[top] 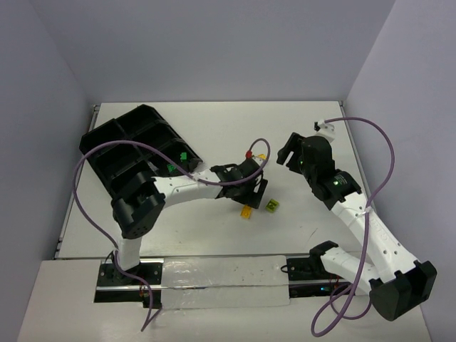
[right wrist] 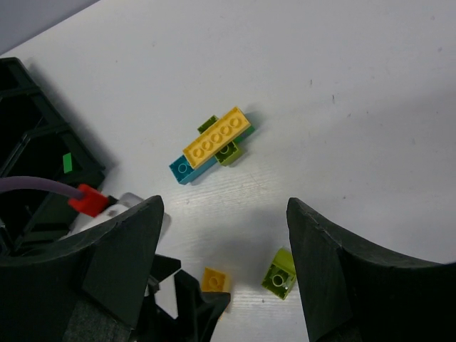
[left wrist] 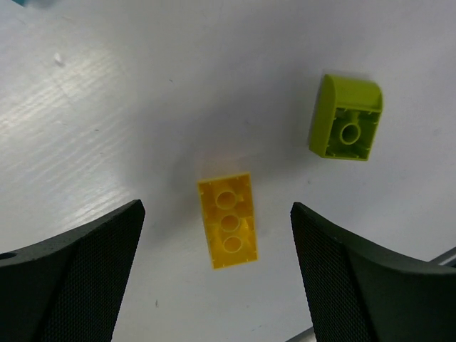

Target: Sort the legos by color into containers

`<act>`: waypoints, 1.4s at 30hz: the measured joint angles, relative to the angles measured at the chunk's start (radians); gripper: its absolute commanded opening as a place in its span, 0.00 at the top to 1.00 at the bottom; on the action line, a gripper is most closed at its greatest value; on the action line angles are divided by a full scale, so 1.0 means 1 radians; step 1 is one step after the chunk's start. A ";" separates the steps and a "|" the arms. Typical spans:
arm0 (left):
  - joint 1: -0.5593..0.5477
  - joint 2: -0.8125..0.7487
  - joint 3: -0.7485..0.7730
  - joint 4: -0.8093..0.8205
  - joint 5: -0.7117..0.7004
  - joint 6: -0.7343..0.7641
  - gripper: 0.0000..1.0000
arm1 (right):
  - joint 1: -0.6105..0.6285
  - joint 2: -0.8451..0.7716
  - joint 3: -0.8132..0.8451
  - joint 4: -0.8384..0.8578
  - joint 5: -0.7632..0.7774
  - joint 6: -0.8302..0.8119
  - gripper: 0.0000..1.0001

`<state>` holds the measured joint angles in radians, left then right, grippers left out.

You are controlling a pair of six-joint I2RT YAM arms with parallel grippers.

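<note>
Below left tool (left wrist: 217,210) lies yellow lego (left wrist: 228,222) — seemingly loose.

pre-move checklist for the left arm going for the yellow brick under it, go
1. Left gripper open: ok, fingers stand wide apart with nothing held.
2. Yellow brick centred: ok, it lies flat between the fingers, touching neither.
3. Brick orientation: ok, its long sides face the fingers.
4. Lime green brick out of the grasp: ok, it lies apart from the yellow one, beyond the fingertips.
5. Right gripper out of the way: ok, open and empty, off to the right side of the table.
6. Yellow's compartment in the black tray: cannot tell, only green pieces show there.
</note>
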<state>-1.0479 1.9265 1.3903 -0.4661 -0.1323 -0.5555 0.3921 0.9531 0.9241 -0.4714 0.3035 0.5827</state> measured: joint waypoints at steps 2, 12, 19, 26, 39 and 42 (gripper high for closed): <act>-0.010 0.031 0.000 -0.002 0.005 0.002 0.17 | 0.000 0.000 0.000 -0.003 0.000 0.000 0.23; -0.036 0.096 0.041 -0.014 -0.004 0.004 0.93 | 0.000 0.009 0.004 -0.010 -0.003 -0.002 0.22; -0.032 0.080 0.105 -0.094 -0.071 0.023 1.00 | 0.000 0.013 0.005 -0.009 -0.004 -0.004 0.23; 0.211 -0.178 0.103 -0.133 -0.048 0.042 1.00 | -0.001 0.021 0.005 -0.003 -0.009 -0.008 0.23; 0.822 -0.128 0.248 -0.151 -0.123 -0.088 1.00 | -0.002 0.039 0.004 0.022 -0.056 -0.023 0.22; 0.882 -0.046 0.299 -0.150 -0.129 -0.107 1.00 | -0.002 0.039 0.003 0.029 -0.061 -0.023 0.22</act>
<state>-0.1655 1.8803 1.6891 -0.6160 -0.2617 -0.6628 0.3897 0.9923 0.9274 -0.4425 0.2424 0.5602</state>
